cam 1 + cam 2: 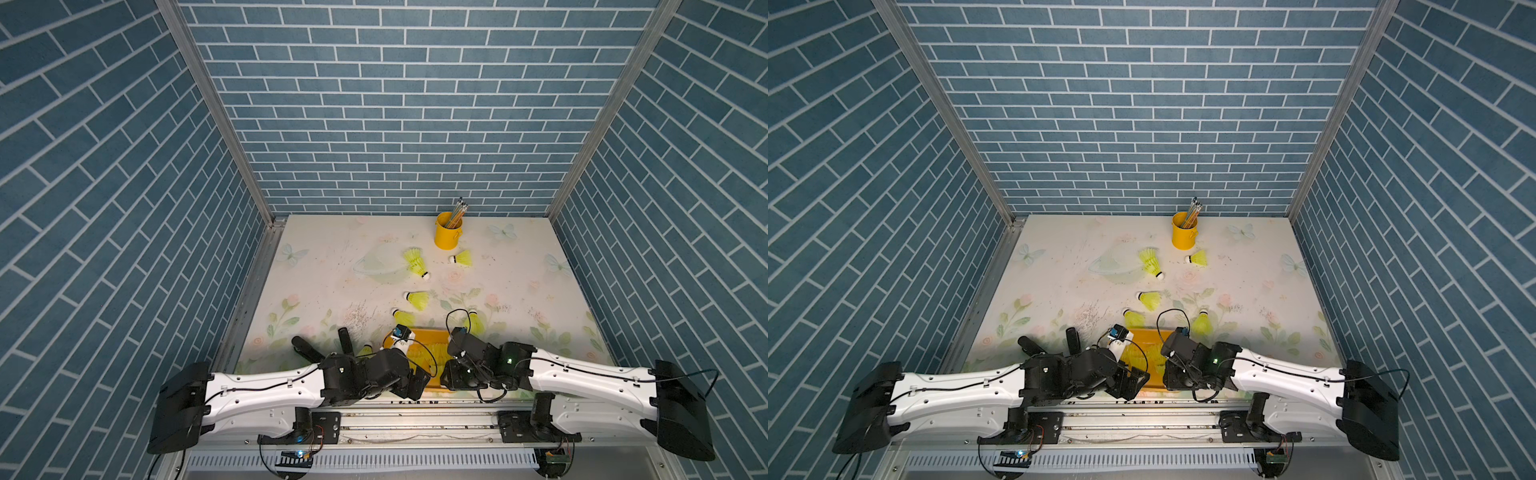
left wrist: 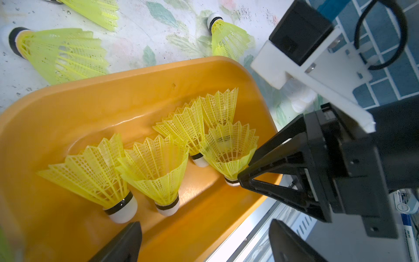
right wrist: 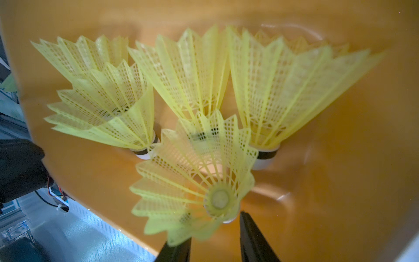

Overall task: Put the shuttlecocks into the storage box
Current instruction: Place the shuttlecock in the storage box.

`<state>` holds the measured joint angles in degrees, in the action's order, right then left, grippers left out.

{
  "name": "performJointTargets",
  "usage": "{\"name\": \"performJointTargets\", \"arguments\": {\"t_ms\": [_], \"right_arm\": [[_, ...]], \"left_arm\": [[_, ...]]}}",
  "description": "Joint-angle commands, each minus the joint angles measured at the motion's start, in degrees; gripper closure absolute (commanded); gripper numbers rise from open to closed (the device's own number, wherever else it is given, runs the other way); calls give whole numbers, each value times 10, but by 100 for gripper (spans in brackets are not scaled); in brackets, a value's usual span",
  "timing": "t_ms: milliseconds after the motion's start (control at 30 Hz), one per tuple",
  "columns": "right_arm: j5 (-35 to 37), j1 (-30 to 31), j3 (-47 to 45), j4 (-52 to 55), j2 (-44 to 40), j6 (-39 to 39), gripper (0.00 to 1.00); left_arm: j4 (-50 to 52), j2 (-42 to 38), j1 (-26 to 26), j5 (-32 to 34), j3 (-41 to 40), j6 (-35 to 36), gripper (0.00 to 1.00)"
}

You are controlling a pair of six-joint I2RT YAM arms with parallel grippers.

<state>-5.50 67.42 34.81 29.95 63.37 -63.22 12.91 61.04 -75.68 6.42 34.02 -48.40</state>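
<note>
The orange storage box point(image 1: 428, 332) point(image 1: 1144, 333) sits at the table's near edge, between the two arms. Several yellow-green shuttlecocks point(image 2: 156, 167) stand inside it on their white tips. My right gripper point(image 3: 215, 240) point(image 2: 243, 179) is low in the box point(image 3: 340, 158), jaws parted around one upright, blurred shuttlecock point(image 3: 199, 181). The left gripper point(image 2: 204, 245) point(image 1: 419, 385) hangs wide open and empty over the box's near wall point(image 2: 192, 226). Several more shuttlecocks lie on the table beyond the box point(image 1: 417, 300) point(image 1: 403, 318) point(image 1: 473, 323) point(image 1: 415, 261) point(image 1: 462, 258), and another one lies to its left point(image 1: 365, 350).
A yellow pencil cup point(image 1: 448, 233) point(image 1: 1184, 232) with pencils stands near the back wall. The metal rail point(image 1: 415, 419) carrying both arm bases runs along the front edge, right against the box. Blue brick walls close in the table on three sides.
</note>
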Motion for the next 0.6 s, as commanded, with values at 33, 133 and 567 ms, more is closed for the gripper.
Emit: {"name": "performJointTargets", "arguments": {"t_ms": [33,133,567], "right_arm": [[-2,-4,5,9,-3,1,60],[-1,-5,9,11,-4,2,60],[25,-5,49,59,-26,6,46]], "left_arm": [[-1,4,-3,10,17,8,6],[0,4,-3,12,18,9,6],[12,-4,-3,23,26,2,6]]}}
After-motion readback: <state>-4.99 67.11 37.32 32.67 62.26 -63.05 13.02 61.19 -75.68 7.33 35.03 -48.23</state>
